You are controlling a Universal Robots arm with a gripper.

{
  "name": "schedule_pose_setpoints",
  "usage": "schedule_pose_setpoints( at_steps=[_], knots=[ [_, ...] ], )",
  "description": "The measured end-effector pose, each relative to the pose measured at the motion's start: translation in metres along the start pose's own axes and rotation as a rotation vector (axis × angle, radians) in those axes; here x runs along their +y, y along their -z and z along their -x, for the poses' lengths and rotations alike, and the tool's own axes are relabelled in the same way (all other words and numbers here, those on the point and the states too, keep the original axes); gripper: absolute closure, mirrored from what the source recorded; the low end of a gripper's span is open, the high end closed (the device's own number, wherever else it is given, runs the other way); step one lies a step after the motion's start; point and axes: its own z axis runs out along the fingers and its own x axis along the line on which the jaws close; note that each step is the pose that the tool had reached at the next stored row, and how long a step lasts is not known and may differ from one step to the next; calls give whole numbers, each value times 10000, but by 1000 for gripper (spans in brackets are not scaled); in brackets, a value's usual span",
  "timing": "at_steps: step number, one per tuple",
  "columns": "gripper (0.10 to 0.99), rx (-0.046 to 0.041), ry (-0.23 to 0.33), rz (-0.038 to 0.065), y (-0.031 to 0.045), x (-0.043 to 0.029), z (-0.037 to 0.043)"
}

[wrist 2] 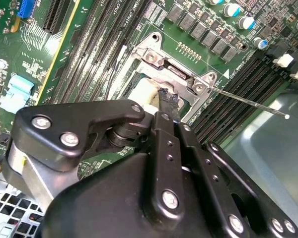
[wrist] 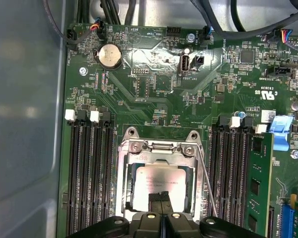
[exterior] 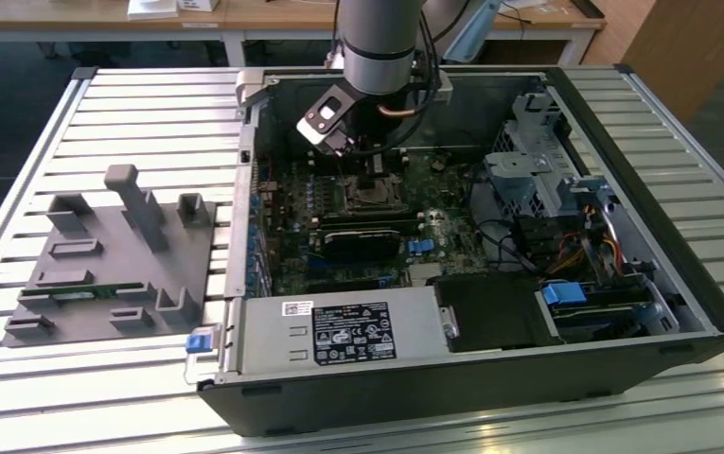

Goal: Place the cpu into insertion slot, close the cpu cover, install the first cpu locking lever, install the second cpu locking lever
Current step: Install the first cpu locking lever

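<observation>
My pincer [wrist: 160, 196] is matt black with silver screws [wrist 2: 170, 199]. The cpu [wrist: 159, 179] is dull silvery-beige, its cover [wrist: 156, 147] silver-grey. The board [wrist: 154, 94] is green with pale tracing; its slots [wrist: 87, 168] are black with white clips [wrist: 69, 115]. The bench [exterior: 147, 104] is silver, ribbed in stripes. The case [exterior: 463, 388] is black.

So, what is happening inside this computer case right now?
The arm's gripper, fingers shut, sits at the edge of the cpu, which already lies in the insertion slot. The cpu cover looks closed around it. One thin locking lever stands free beside it and seems unlatched.
</observation>
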Motion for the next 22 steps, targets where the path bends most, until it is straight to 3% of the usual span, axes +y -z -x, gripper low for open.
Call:
schedule_pose_setpoints(
  at_steps=[22],
  knots=[
    [980, 2, 0, 1, 49, 0, -1]
  ],
)
